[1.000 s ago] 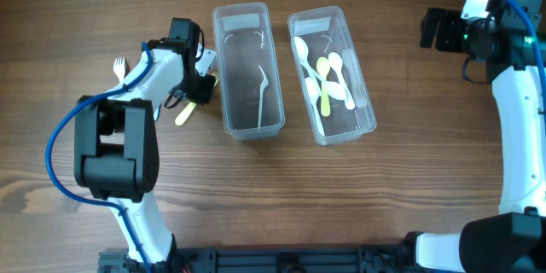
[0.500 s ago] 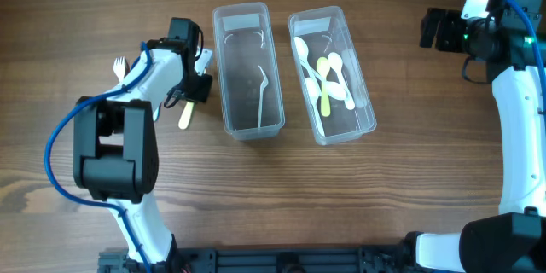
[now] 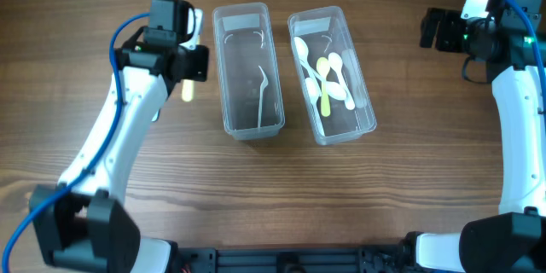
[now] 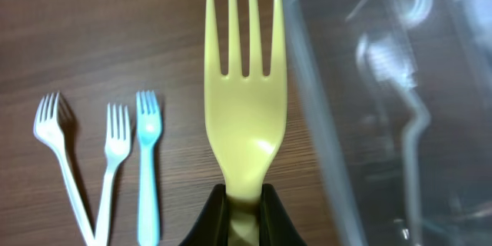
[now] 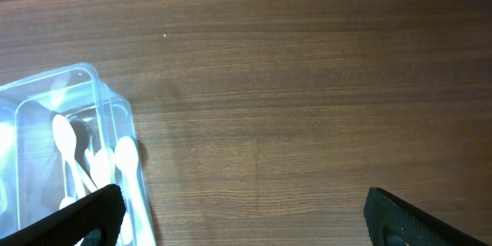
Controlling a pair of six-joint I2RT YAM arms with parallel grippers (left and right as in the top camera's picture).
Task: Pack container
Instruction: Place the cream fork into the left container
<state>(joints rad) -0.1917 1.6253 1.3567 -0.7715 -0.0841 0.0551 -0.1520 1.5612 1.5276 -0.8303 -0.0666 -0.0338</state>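
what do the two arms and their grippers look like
Both arms are built from white tubular links with chunky black joint housings: left arm, right arm. A blue cable loops along each one. The left gripper and right gripper are black, with plain dark fingers. A small green light glows on the right arm.

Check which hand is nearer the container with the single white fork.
Left. The left hand, shut on a yellow fork, is right beside the fork container. The right hand, open, sits far off beyond the spoon container.
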